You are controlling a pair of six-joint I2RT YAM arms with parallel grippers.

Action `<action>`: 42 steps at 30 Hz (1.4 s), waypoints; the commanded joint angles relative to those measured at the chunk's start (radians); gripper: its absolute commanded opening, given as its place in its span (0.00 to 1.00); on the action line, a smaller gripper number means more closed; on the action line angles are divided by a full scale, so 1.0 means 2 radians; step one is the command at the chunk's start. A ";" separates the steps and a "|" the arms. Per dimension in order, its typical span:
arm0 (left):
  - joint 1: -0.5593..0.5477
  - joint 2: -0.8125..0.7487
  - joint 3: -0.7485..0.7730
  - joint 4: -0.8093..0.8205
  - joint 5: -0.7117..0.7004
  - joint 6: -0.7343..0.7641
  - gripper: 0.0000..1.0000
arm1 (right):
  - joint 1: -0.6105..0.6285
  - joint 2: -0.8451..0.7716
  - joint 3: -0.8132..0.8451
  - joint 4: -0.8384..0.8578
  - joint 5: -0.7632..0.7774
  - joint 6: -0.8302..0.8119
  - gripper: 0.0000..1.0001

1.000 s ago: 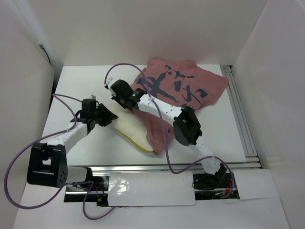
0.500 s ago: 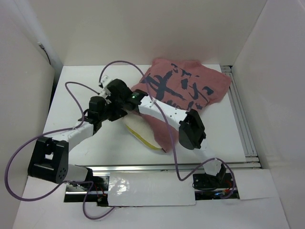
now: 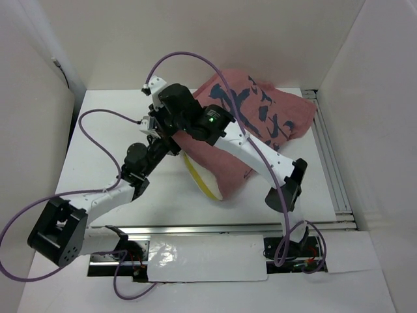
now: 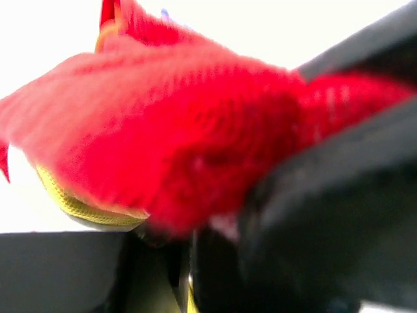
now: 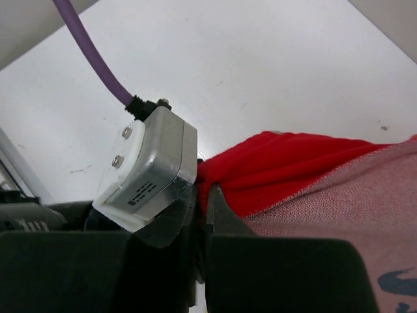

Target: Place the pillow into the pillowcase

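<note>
The pillowcase [image 3: 260, 120] lies dusty pink side up with dark marks, at the back right of the table. Only a yellow-piped edge of the pillow [image 3: 201, 177] shows at its near left opening. My right gripper [image 3: 164, 127] is raised at the case's left edge. In the right wrist view it [image 5: 203, 190] is shut on the red hem of the pillowcase [image 5: 293, 163]. My left gripper [image 3: 158, 145] is just below it. In the blurred left wrist view, its jaws [image 4: 189, 228] look closed under red pillowcase fabric [image 4: 163, 130], with the pillow's piping [image 4: 78, 208] beside them.
White walls enclose the table [image 3: 104, 124] on the left, back and right. A metal rail [image 3: 329, 156] runs along the right side. Purple cables [image 3: 195, 62] arc above both arms. The left wrist camera housing [image 5: 146, 173] sits tight against my right gripper.
My left gripper moved in to the case's left edge. Both grippers then rose and moved back, drawing the pillowcase over the pillow so that less cream shows.
</note>
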 commanded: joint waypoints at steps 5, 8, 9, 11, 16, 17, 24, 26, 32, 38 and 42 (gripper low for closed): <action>-0.051 0.123 0.035 0.174 -0.121 -0.045 0.00 | 0.039 0.009 0.062 0.114 -0.152 0.105 0.00; -0.060 0.171 0.042 0.155 -0.149 -0.056 0.00 | 0.039 0.003 0.017 0.149 -0.148 0.116 0.00; -0.060 0.178 0.058 0.129 -0.149 -0.071 0.00 | 0.039 0.003 0.008 0.157 -0.148 0.116 0.00; -0.053 0.178 0.083 0.038 -0.116 -0.084 0.05 | 0.039 0.003 -0.017 0.165 -0.142 0.121 0.00; -0.069 0.132 0.149 -0.301 -0.164 -0.079 0.56 | 0.013 0.019 -0.053 0.189 -0.170 0.159 0.00; -0.074 0.111 0.154 -0.364 -0.169 -0.089 0.61 | 0.007 0.024 -0.066 0.196 -0.175 0.159 0.00; -0.103 0.016 0.052 -0.451 -0.110 -0.130 0.60 | 0.007 0.034 -0.104 0.227 -0.118 0.164 0.01; -0.114 -0.017 0.010 -0.464 -0.110 -0.150 0.59 | 0.007 0.049 -0.104 0.232 -0.118 0.164 0.02; -0.175 -0.101 -0.040 -0.538 -0.155 -0.186 0.53 | 0.007 0.121 -0.085 0.232 -0.142 0.175 0.03; -0.205 -0.205 -0.052 -0.576 -0.213 -0.199 0.64 | 0.016 0.158 -0.040 0.207 -0.213 0.159 0.25; -0.205 -0.224 -0.062 -0.576 -0.231 -0.206 0.65 | 0.027 0.118 -0.073 0.219 -0.230 0.132 0.55</action>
